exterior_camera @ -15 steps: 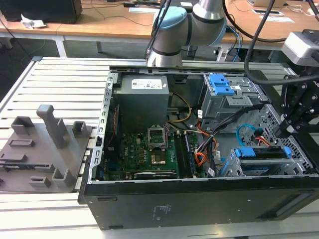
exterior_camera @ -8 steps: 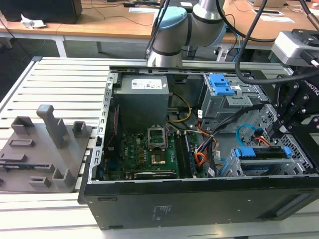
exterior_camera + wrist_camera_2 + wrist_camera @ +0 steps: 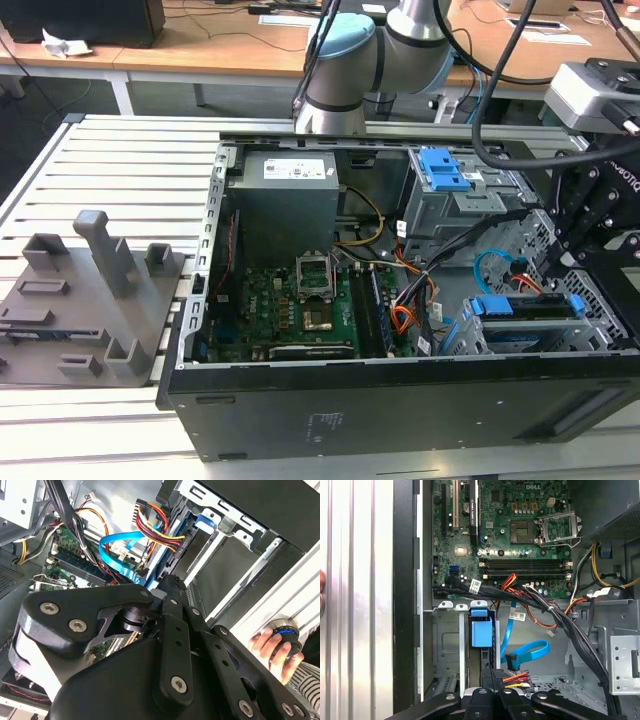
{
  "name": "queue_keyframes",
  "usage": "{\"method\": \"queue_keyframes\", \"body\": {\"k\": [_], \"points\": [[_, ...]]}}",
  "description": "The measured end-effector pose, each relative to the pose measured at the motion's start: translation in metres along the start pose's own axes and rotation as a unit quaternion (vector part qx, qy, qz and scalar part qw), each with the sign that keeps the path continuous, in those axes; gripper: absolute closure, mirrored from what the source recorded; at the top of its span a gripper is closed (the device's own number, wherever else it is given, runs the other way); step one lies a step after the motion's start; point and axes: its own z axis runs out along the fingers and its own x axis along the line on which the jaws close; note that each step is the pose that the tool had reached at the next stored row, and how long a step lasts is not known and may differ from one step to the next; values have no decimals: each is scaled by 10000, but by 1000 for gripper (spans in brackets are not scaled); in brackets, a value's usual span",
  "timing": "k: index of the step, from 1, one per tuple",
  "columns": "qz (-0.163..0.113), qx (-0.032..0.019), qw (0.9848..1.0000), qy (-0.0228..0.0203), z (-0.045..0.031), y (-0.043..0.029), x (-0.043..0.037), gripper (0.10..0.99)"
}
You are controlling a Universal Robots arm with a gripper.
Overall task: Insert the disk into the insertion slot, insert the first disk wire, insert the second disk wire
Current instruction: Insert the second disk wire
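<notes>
The disk (image 3: pixel 527 311), in its blue carrier, sits inside the insertion slot (image 3: pixel 456 337) at the front corner of the open computer case, on the exterior view's right. Its blue carrier tab (image 3: pixel 481 631) shows edge-on in the first wrist view. My gripper (image 3: pixel 560 262) hangs just above the disk's rear end, fingers (image 3: pixel 493 677) closed together. A blue flat wire (image 3: pixel 526 655) loops to a black plug close by the tips. A bundle of red, yellow and black wires (image 3: pixel 516 680) ends right beside the fingers. The fingers hold no plug.
A taller grey cage with a blue latch (image 3: pixel 444 168) stands behind the slot. The motherboard (image 3: pixel 300 300) and power supply (image 3: pixel 285 195) occupy the rest of the case. Grey fixtures (image 3: pixel 95 290) lie on the slatted table. A hand (image 3: pixel 272 647) rests on a round button outside the case.
</notes>
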Motion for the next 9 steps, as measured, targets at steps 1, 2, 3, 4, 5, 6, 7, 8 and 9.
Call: {"method": "queue_keyframes", "body": {"k": [1,2,3,4,5,6,7,8,9], "points": [[0,0,10000,0,0,1,0,851],[-3,0,10000,0,0,1,0,784],[-70,0,10000,3,1,1,0,784],[-157,0,9999,9,1,1,-1,784],[-252,0,9997,15,0,1,0,784],[-407,0,9992,25,0,1,0,784],[-548,0,9985,33,0,1,0,784],[-641,0,9979,39,0,1,0,784],[-792,0,9968,48,0,1,0,784]]}}
